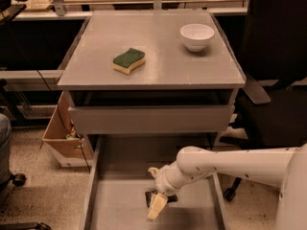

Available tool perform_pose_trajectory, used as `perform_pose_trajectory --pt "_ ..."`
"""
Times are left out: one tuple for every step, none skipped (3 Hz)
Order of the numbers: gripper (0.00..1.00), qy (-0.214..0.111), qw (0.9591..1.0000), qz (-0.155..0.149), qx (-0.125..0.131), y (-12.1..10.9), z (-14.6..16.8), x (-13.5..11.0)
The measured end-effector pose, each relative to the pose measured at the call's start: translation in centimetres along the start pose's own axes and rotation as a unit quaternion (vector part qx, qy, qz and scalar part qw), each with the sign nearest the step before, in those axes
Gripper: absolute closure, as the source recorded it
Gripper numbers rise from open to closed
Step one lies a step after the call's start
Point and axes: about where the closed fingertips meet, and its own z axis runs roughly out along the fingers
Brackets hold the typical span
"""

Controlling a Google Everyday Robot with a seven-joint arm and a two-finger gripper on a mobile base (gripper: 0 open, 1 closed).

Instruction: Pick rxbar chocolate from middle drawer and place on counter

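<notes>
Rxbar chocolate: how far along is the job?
Done: middle drawer open. In hand: gripper down inside it, right at the rxbar chocolate, grasp unconfirmed. Left: lift the bar, place it on the counter, now holding a sponge and bowl.

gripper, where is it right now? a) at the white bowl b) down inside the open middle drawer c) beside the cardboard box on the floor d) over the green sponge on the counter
B: the gripper is low inside the middle drawer, right at the dark rxbar chocolate on the drawer floor. The sponge and the white bowl sit up on the counter, away from it.
</notes>
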Motion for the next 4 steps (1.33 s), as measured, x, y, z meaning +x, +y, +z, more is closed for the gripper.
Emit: perform_pose_trajectory --pt "0.00 0.005 1.0000 0.002 -0.003 0.3 0.3 0.1" --pt "0.00 0.010 0.9999 0.013 -0.002 -0.6 2.0 1.1" --pt "0.00 0.017 0.9994 0.029 -0.002 -2.0 3.6 3.0" --pt "0.00 0.023 0.9988 0.043 -0.002 -2.9 5.1 4.8"
